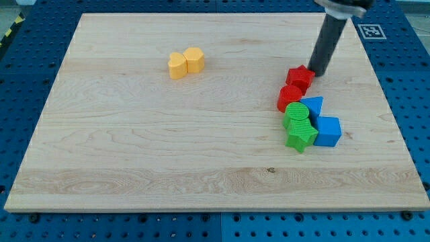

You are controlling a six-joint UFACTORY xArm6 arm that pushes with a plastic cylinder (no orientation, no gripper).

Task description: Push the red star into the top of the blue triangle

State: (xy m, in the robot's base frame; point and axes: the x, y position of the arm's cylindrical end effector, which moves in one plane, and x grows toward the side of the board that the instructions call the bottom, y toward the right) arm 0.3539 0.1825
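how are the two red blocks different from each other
The red star sits nearer the view's top, with my tip right against its right side; the other red block lies below it, away from my tip. The star shows pointed corners; the lower red block looks rounder, its exact shape unclear. The lower one touches the green block; the star does not. Both are red, similar in size, and touching each other.

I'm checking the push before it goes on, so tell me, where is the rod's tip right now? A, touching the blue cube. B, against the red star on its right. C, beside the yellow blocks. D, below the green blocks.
B: my tip sits at the view's right edge of the red star, far from the yellow blocks.
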